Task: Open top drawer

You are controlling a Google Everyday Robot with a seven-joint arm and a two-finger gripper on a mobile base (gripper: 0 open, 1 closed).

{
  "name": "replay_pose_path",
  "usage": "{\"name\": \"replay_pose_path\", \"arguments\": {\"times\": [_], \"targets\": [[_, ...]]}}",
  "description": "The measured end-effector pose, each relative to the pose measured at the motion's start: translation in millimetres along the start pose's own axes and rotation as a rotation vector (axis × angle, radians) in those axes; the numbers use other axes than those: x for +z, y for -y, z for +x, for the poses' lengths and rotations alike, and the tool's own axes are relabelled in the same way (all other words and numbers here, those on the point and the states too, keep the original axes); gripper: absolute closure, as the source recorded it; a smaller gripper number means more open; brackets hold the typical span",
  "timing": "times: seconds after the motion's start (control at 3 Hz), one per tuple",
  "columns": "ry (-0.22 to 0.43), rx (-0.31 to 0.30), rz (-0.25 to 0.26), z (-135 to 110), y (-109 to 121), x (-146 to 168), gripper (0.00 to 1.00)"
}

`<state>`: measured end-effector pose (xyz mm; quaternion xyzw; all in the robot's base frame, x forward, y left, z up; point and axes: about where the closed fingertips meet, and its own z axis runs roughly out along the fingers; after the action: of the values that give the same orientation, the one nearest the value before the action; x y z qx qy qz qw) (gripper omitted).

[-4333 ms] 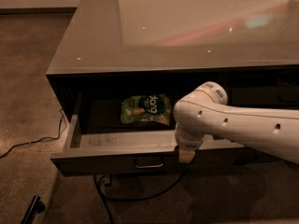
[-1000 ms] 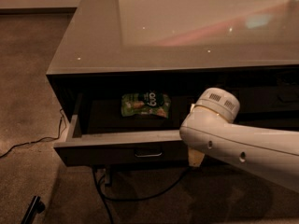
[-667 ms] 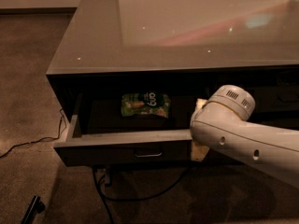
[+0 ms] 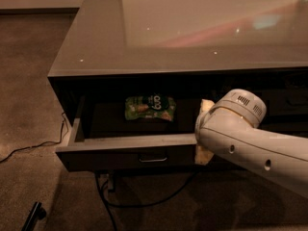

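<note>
Plainly, the wide dark grey top drawer with the tall flat front stands pulled out from under the front edge of the glossy grey-topped table. Its left end sits close to the table's front left corner. The paler grey inside is in view, and the small rectangular loop handle sits at the middle of the drawer front.

A green crinkled snack packet with white lettering lies flat in the drawer, toward the back and roughly under the middle of the table's front edge.

The white rounded robot arm reaches in from the right edge of the view and crosses the right part of the drawer. The pale tan gripper hangs at the arm's end, in front of the drawer's face and to the right of the handle, apart from it. Another tan piece shows above the wrist, over the drawer's inside. The gripper is wide open.

A thin dark cable runs across the brown floor below the drawer.
</note>
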<state>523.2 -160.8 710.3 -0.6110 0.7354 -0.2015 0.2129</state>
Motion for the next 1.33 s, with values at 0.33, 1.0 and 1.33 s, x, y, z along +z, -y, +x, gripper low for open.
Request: {"name": "replay_pose_path", "arguments": {"times": [0.33, 1.0, 1.33], "targets": [[0.033, -0.008, 0.058, -10.7, 8.6, -9.0, 0.14], [0.061, -0.018, 0.107, -27.5, 17.8, -6.5, 0.61], [0.048, -0.029, 0.111, -34.6, 20.4, 5.1, 0.84]]}}
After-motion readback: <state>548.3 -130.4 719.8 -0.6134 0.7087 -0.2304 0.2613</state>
